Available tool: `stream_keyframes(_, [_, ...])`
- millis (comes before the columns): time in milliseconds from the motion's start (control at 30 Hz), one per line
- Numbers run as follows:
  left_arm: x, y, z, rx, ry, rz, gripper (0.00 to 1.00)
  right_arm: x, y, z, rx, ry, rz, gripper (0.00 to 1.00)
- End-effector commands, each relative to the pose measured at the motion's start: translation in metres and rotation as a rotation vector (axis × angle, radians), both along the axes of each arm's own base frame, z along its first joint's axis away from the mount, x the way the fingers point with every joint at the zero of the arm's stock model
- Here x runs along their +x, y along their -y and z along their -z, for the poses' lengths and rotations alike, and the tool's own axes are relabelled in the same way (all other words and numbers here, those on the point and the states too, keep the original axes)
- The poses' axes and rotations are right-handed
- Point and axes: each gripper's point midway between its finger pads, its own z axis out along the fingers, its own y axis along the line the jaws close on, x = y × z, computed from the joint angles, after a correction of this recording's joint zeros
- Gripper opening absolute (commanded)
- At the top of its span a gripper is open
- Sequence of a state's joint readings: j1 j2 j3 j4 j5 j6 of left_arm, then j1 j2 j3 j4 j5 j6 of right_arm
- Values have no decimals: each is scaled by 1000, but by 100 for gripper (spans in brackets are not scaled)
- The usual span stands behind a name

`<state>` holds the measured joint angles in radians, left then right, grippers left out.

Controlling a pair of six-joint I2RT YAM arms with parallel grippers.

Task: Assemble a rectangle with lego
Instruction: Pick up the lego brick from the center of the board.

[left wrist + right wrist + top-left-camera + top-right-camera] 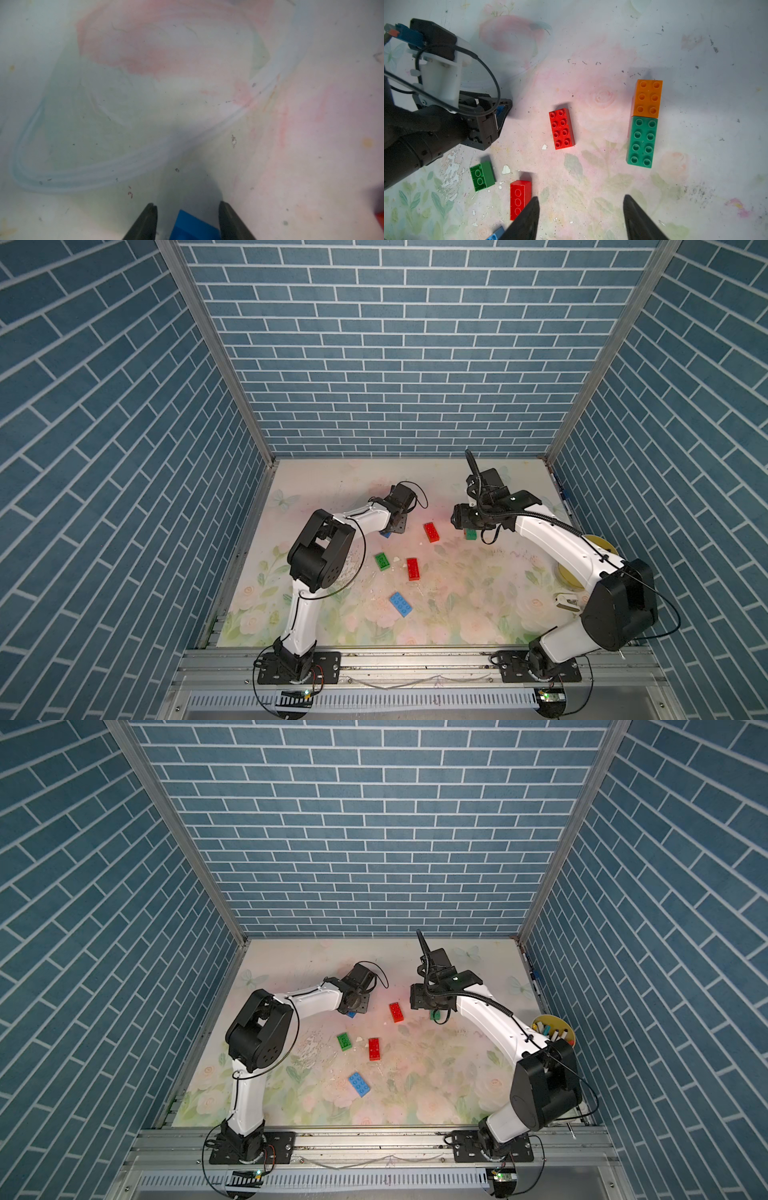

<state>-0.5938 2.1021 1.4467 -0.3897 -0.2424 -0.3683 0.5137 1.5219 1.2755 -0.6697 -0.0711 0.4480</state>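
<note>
— Left claw (pixel 188 209)?
— Down at the mat (pixel 457 614), near frame centre in both top views. Straddles the blue brick (pixel 193 225). Leaves a sliver of mat bare beside one finger (pixel 148 220). Cannot tell whether clamped or merely around it.
— Blue brick resting or lifted?
— Cannot tell from these views.
— Right claw (pixel 580 199)?
— Released, spread wide, empty. Hangs right of centre in both top views, near the teal brick (pixel 471 534).
— Other pieces?
— Scattered mid-frame. Teal brick butted end to end against the orange brick (pixel 648 97), both studs up, plain in the right wrist view; orange one hidden under the right arm (pixel 552 543) in the top views. Upper red brick (pixel 432 531) between the two claws, studs up. Lower down the frame, lower red brick (pixel 412 568) and green brick (pixel 382 561), near each other yet apart, both tipped over, hollow undersides toward the right wrist camera. Pale blue brick (pixel 401 604) lowest in the frame, alone, studs up.
— Anything besides?
— Yellow disc (pixel 552 1018) at the right edge of the mat, partly behind the right arm, carrying small bits too tiny to name.
</note>
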Motion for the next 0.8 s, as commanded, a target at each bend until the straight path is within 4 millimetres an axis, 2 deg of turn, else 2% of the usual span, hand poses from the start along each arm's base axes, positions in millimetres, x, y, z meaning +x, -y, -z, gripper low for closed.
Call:
stream_keyframes(0, [-27,-14,39,27,-135,2,45,-3,7,-8,-2,20,17,64])
stream_keyframes(100, [-32,-15,42,12,-146,-11,33,-4,8,-9,-4,25,19,64])
stream_keyframes(433, [-39,-15,24,-59,-115,-58,24,-5,10,-7,-2,25,26,64])
stream_keyframes(533, [-39,-8,9,-101,-94,-73,23,-6,13,-7,-10,33,33,64])
stream_keyframes(633, [-40,6,-16,-141,-53,-83,23,-6,16,-9,-16,46,43,64])
stream_keyframes(767, [-49,42,-52,-212,7,-71,23,-7,22,-8,-25,60,74,64])
